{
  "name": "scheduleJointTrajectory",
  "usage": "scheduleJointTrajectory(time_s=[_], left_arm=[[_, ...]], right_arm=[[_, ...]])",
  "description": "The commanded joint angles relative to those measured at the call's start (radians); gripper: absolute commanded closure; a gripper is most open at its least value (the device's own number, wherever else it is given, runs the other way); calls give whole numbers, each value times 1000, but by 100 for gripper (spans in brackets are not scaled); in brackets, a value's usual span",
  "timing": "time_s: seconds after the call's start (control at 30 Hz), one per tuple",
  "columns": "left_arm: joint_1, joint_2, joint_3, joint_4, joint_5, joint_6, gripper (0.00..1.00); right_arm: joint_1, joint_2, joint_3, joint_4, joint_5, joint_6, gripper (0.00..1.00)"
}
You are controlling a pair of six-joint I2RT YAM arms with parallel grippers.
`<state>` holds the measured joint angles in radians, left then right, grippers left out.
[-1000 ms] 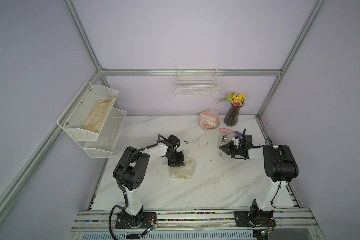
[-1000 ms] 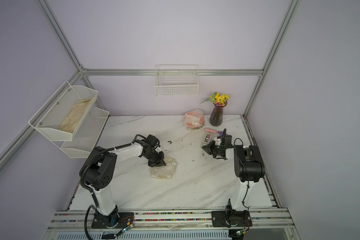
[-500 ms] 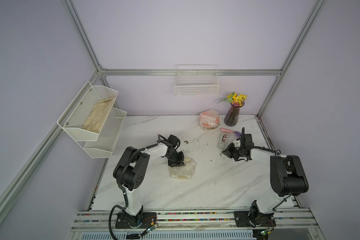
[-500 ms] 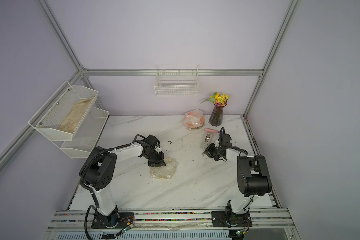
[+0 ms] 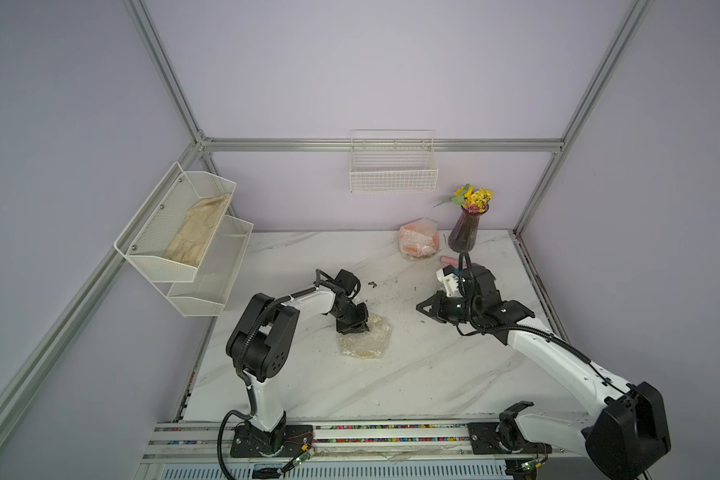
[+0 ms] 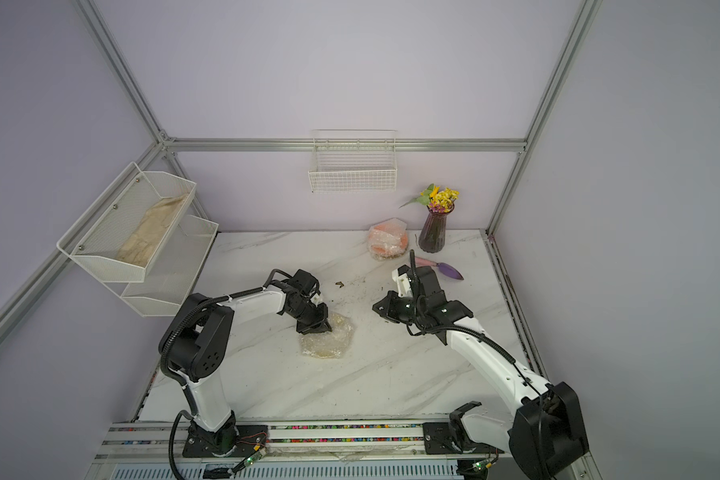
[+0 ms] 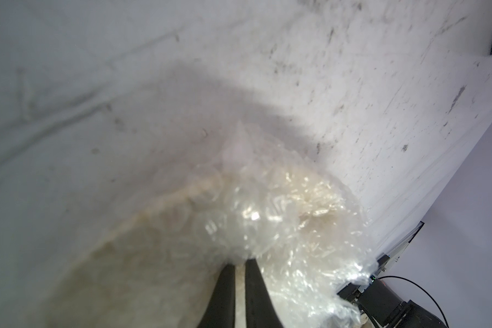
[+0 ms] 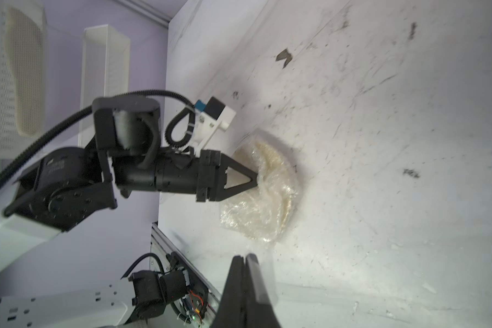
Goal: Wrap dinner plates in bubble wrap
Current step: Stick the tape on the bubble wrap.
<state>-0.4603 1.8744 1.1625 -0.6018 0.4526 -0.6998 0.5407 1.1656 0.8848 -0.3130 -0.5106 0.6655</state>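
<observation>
A pale cream dinner plate lies in the middle of the table, covered in crinkly bubble wrap. My left gripper points down at the bundle's far left edge and is shut on a fold of the wrap; the right wrist view shows the left gripper's tips pinching it. My right gripper hovers to the right of the bundle, apart from it. It is shut, with a thin translucent strip of tape along one finger. An orange plate wrapped in bubble wrap stands at the back.
A dark vase of yellow flowers stands at the back right, with a pink-and-purple tool lying before it. A white wire basket hangs on the back wall. A mesh shelf at the left holds a beige cloth.
My right arm has swung away from the back right corner toward the table's middle, and its gripper now points at the wrapped plate. The left gripper has kept its hold on the wrap.
</observation>
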Motion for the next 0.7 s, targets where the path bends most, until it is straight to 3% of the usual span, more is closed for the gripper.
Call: scheduleJointTrajectory(time_s=[0.0, 0.17, 0.23, 0.5, 0.67], left_arm=[[-9, 35, -43, 3, -62, -7, 89], [-8, 33, -40, 23, -69, 8, 89], [-8, 28, -40, 30, -68, 10, 89], [-8, 9, -44, 37, -68, 18, 90], [-8, 0, -52, 39, -63, 10, 90]], right_arm=[[125, -52, -40, -26, 111, 99, 100], [384, -17, -69, 96, 219, 211, 100], [443, 25, -84, 172, 218, 258, 100], [478, 199, -154, 443, 117, 406, 100], [434, 357, -137, 594, 40, 482, 100]])
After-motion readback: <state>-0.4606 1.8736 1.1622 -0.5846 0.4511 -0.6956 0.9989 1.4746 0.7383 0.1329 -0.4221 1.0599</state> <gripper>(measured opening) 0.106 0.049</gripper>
